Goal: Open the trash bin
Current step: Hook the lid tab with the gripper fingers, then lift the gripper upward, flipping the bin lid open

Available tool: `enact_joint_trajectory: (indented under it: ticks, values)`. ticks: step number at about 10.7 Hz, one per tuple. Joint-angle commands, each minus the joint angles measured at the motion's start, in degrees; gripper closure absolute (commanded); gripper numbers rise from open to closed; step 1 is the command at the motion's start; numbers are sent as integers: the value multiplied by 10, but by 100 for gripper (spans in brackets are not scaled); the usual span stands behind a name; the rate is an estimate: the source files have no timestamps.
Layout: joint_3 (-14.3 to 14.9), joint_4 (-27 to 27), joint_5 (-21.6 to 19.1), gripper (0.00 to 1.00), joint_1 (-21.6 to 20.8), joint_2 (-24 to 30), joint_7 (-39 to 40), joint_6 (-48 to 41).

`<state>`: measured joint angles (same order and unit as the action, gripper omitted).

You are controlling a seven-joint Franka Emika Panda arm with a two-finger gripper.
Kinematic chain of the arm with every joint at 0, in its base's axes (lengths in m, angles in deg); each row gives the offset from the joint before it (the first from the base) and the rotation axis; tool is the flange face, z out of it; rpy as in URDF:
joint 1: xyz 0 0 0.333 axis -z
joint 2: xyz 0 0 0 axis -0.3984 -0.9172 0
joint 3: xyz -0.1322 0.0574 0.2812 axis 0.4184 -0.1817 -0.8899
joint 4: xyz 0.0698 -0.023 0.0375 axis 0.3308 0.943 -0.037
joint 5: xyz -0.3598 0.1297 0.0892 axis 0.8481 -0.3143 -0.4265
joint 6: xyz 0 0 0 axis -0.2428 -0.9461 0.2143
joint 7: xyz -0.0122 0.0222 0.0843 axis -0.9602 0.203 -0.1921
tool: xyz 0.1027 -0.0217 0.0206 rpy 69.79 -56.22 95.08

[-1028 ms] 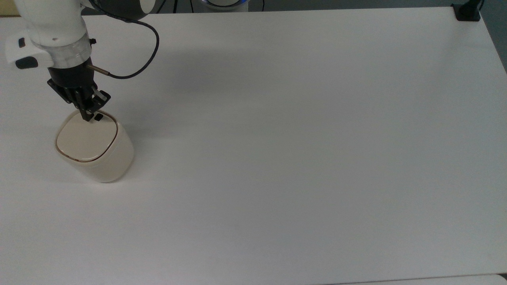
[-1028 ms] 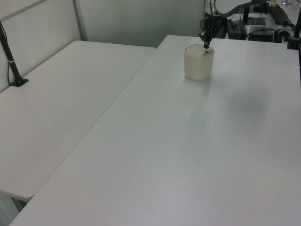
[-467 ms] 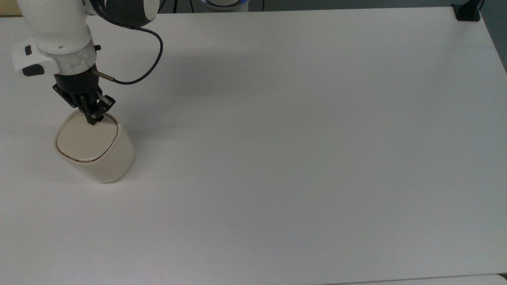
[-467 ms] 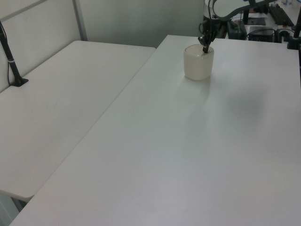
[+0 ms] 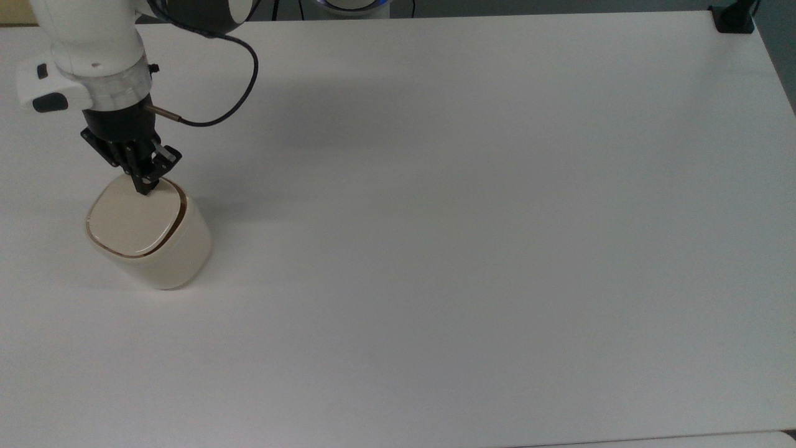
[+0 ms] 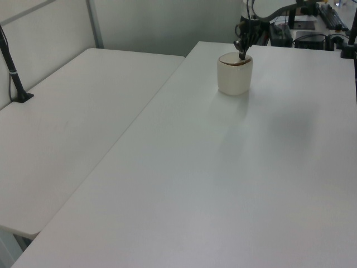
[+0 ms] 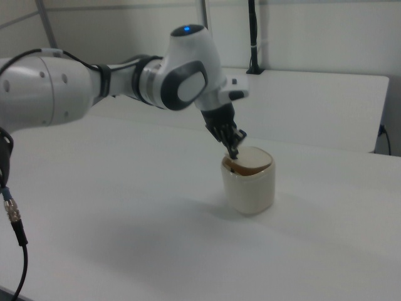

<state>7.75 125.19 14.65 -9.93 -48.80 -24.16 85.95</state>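
Observation:
The trash bin [image 5: 163, 258] is a small cream rounded-square tub standing near the top view's left edge. Its flat lid [image 5: 130, 219] is tilted up slightly, and a dark brown gap shows along the edge nearest the arm. My gripper [image 5: 147, 185] points down with its fingers pressed together, the tips at the lid's back edge. The black latch is hidden under them. In the right view the gripper [image 7: 234, 152] touches the raised lid edge of the bin [image 7: 250, 188], with the tan inside just showing. In the left view the bin [image 6: 234, 78] sits far back under the gripper [image 6: 241, 54].
The white table [image 5: 448, 249] stretches wide to the top view's right of the bin. A black clamp [image 5: 734, 18] sits at its far right corner. A black cable [image 5: 239, 93] loops off the wrist. A second table [image 6: 67, 123] adjoins on the left view's left.
The gripper went down onto the latch, then rose a little. The lid, flat a second ago, has popped up at the edge by the gripper, opening a brown gap.

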Motion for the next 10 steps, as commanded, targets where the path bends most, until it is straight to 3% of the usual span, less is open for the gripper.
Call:
enact_joint_trajectory:
  ticks: [1, 8, 10]
  values:
    - [3, 13, -4, 94, -64, 85, -7, -91]
    - [2, 24, 8, 93, -175, 186, 1, -260]
    - [2, 24, 8, 85, -185, 190, 1, -286]
